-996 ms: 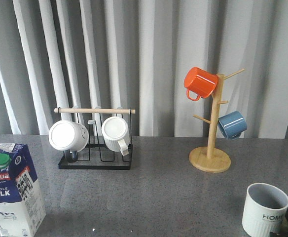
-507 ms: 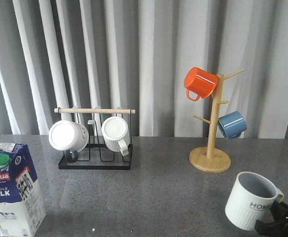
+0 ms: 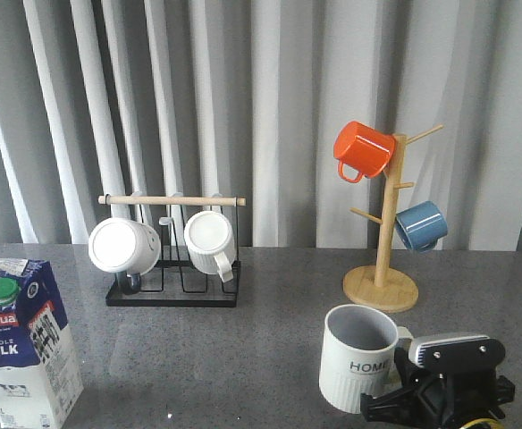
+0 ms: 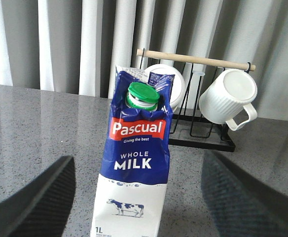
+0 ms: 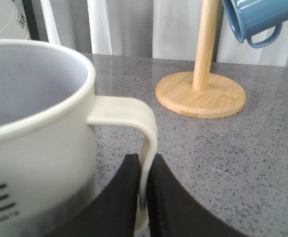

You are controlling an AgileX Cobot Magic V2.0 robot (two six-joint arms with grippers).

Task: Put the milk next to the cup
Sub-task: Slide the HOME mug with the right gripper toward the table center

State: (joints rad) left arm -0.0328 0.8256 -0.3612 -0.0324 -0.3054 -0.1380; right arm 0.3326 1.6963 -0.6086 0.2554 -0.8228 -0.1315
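Observation:
The milk, a blue-and-white carton with a green cap, stands upright at the front left of the table. In the left wrist view the milk stands between the fingers of my open left gripper, which do not touch it. My left gripper is out of the front view. The cup, a ribbed pale mug marked "HOME", is right of the table's middle near the front edge. My right gripper is shut on its handle. The cup fills much of the right wrist view, where my right gripper pinches the handle.
A black wire rack with a wooden bar holds two white mugs at the back left. A wooden mug tree with an orange mug and a blue mug stands behind the cup. Grey curtains hang behind the table.
My right gripper has carried the cup to the left, from the front right corner toward the table's middle. The milk has not moved.

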